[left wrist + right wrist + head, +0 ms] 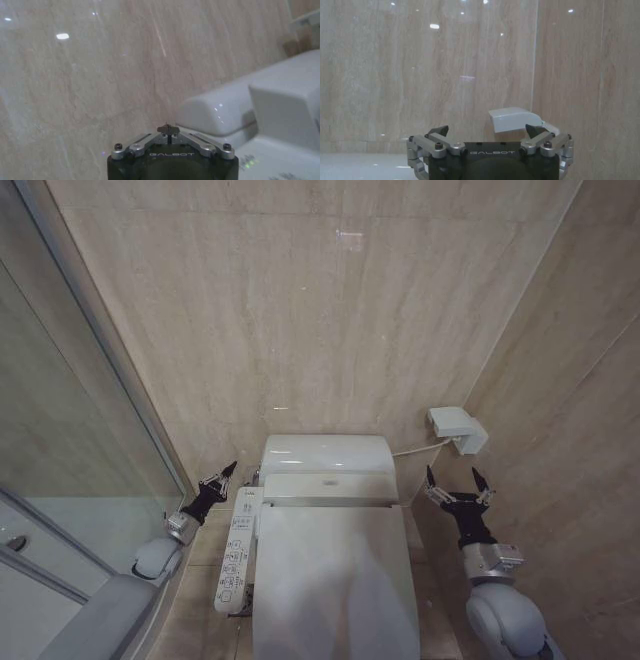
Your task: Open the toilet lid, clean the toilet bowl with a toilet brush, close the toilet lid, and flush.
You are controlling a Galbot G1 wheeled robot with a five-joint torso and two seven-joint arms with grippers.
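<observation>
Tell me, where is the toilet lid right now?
In the head view the toilet lid lies shut over the toilet at the picture's bottom middle, between the left gripper and the right gripper, beside the button panel.

Beige marble-look wall (300, 310) meets a side wall (580, 430) bearing a white box (456, 428); glass partition (60, 430) left

Soft, even indoor light; small ceiling-lamp glints dot the glossy wall (435, 75) toward twelve o'clock; left wrist view blurred.
</observation>
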